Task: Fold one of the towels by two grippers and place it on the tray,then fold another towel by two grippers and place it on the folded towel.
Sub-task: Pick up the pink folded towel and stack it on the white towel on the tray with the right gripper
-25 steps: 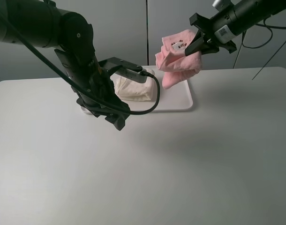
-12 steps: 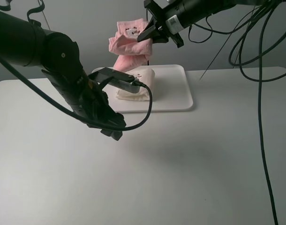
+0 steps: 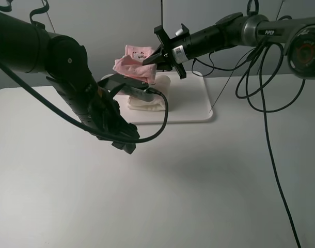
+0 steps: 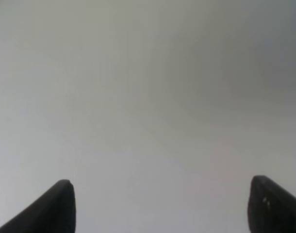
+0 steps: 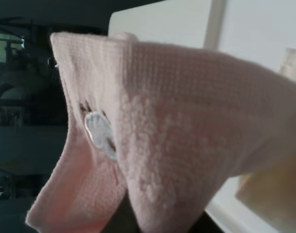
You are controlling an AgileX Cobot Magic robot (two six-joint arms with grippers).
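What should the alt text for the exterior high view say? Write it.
The right gripper holds a pink towel above a folded cream towel on a white tray. The left gripper hangs open over the table.

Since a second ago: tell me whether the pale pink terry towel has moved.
Yes. The pale pink terry towel, clamped in the right gripper, has travelled left across the flat white plastic tray and now hangs lower, above the folded cream towel.

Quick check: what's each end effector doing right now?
Left end effector: open, holding nothing.
Right end effector: shut on the pink towel, over the cream towel.
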